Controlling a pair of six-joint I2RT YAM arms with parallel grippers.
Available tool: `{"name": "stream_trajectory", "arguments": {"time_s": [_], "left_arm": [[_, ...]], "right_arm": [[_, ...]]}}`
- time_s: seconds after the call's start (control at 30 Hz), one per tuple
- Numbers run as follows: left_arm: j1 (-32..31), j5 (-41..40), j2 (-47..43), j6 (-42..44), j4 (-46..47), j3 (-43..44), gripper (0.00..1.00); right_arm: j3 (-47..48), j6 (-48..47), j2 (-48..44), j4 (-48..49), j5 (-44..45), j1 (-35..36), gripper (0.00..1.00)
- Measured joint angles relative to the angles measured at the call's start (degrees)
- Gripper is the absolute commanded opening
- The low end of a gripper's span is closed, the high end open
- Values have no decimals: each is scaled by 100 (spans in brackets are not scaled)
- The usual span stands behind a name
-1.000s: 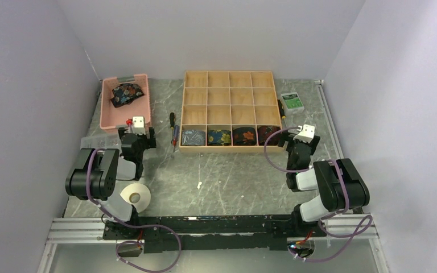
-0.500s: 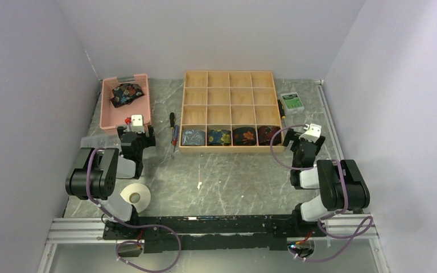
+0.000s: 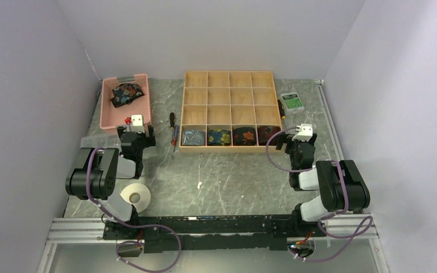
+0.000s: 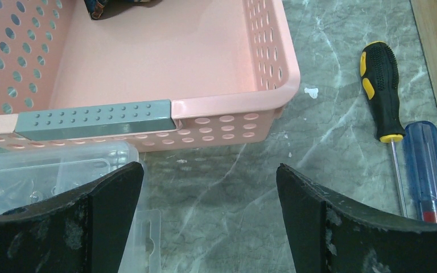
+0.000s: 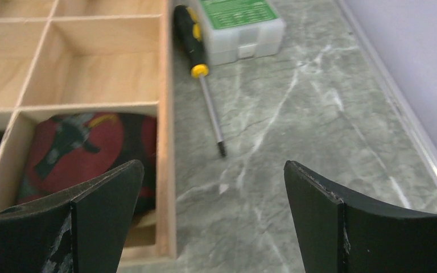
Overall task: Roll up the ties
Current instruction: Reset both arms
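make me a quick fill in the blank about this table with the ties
The wooden tray holds ___ rolled ties, all in its near row.
One more tie lies in the ___ basket.
Both the left gripper and the right gripper are ___ and hold nothing.
Missing words: four; pink; open.

Plain lilac walls (image 3: 216, 34) enclose the grey marbled tabletop (image 3: 227, 176) (white-veined, evenly lit) on its left, far and right sides.
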Motion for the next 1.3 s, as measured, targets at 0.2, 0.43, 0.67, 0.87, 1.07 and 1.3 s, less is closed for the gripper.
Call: {"name": "stream_trajectory", "arguments": {"time_s": [0.2, 0.43, 0.67, 0.87, 1.07, 1.3], "left_arm": [[0, 0, 0, 0, 0, 0, 94], [0, 0, 0, 0, 0, 0, 94], [0, 0, 0, 0, 0, 0, 94], [0, 0, 0, 0, 0, 0, 94], [0, 0, 0, 0, 0, 0, 94], [0, 0, 0, 0, 0, 0, 94]], "right_arm": [[219, 11, 9, -369, -136, -28, 100], [328, 133, 9, -505, -79, -74, 100], [328, 133, 9, -542, -42, -76, 100], [328, 136, 9, -544, -24, -76, 100], [328, 136, 9, -557, -22, -76, 100], [328, 136, 9, -577, -22, -76, 100]]}}
